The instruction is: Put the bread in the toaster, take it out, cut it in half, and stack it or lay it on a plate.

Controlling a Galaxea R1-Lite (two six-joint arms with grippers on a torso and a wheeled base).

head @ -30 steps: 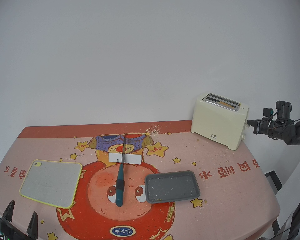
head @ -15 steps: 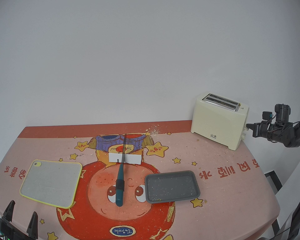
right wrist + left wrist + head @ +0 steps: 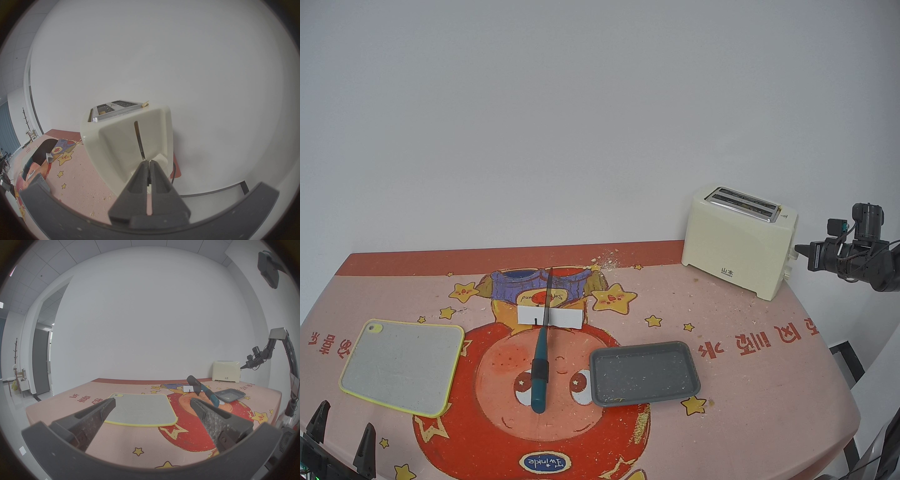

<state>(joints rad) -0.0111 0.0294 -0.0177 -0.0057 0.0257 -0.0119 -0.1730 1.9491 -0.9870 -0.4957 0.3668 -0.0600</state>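
Observation:
The cream toaster stands at the table's back right. No bread sticks out of its top slots; in the right wrist view a yellowish bit lies deep in one slot. My right gripper is shut, its tips at the bottom of the lever slot on the toaster's end; the lever itself is hidden behind them. The grey plate lies at centre right. My left gripper is open over the near-left table edge, in front of the cutting board.
A teal-handled knife rests with its blade on a white holder in mid-table. The yellow-rimmed cutting board lies at left. Crumbs are scattered over the pink table. The toaster's cord hangs behind it.
A second ago the bread's top showed in the toaster slot; it has since sunk out of sight. My right gripper dipped beside the toaster, then rose slightly. The left arm kept still.

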